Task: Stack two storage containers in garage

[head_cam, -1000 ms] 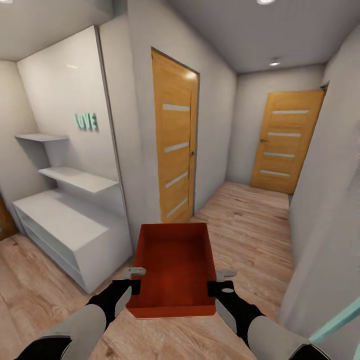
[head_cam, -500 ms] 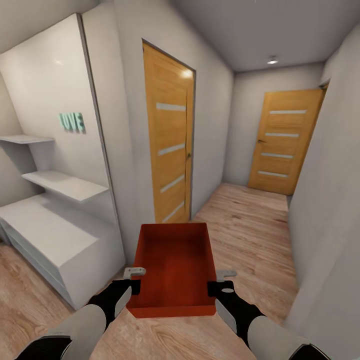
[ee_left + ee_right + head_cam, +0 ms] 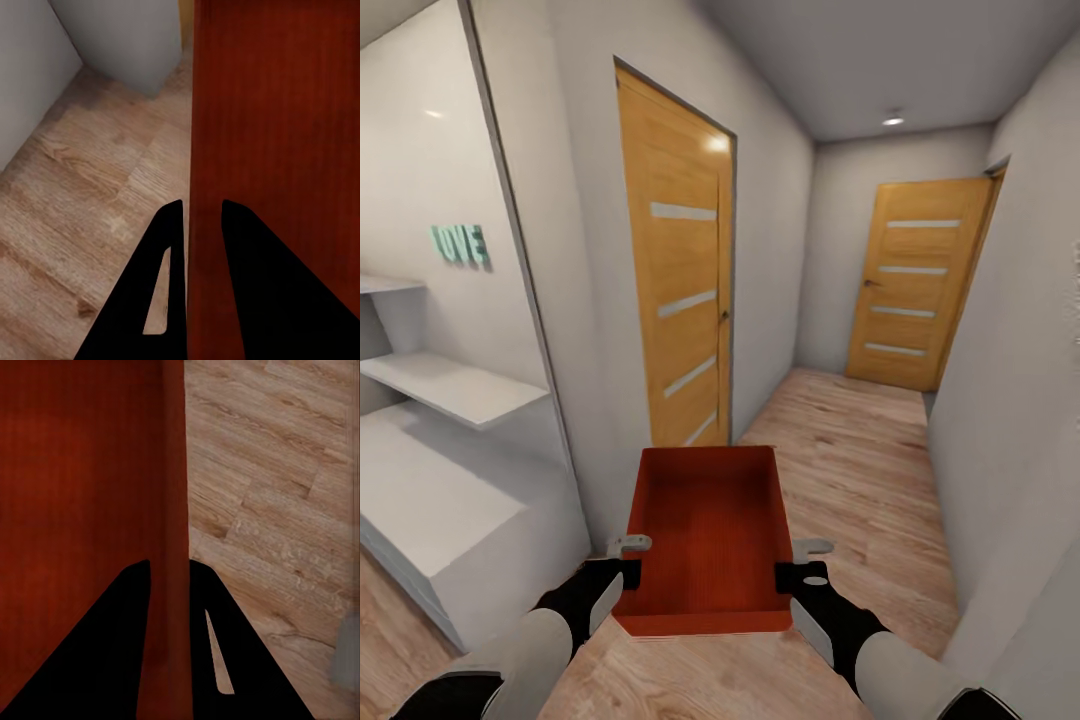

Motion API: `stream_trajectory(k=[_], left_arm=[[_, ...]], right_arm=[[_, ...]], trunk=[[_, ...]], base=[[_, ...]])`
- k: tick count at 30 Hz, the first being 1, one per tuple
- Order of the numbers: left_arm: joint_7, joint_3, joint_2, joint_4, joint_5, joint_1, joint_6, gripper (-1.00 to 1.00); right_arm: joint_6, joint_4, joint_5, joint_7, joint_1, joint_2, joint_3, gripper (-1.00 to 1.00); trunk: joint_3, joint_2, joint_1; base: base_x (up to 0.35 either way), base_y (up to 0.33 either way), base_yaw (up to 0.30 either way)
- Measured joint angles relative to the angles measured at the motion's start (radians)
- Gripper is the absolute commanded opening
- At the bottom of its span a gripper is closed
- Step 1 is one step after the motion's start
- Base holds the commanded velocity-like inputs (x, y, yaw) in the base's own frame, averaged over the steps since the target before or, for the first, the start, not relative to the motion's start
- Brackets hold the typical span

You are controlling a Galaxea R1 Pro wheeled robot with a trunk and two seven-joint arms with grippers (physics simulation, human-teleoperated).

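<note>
The storage container [image 3: 705, 540] hangs between both arms, long axis pointing down the hallway; left pincer [image 3: 628, 560] and right pincer [image 3: 800, 562] each clench a side wall

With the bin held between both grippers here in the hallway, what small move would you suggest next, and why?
Probably roll forward along the wood floor toward the far door. The left gripper and right gripper each clamp a side wall of the container, and no garage floor is in sight.

One storage container [image 3: 705, 530] — two wooden doors [image 3: 675, 270] [image 3: 915, 282] — two white shelves [image 3: 450, 385].
</note>
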Motion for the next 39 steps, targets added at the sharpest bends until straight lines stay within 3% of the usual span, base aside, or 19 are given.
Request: stream_trajectory(k=[29,39], left_arm=[[0.0,0.0,0.0,0.0,0.0,0.0,0.0,-1.0],[0.0,0.0,0.0,0.0,0.0,0.0,0.0,-1.0]], right_arm=[[0.0,0.0,0.0,0.0,0.0,0.0,0.0,-1.0],[0.0,0.001,0.0,0.0,-0.001,0.0,0.0,-1.0]], trunk=[[0.0,0.0,0.0],[0.0,0.0,0.0]], base=[[0.324,0.0,-0.241],[0.324,0.0,-0.033]])
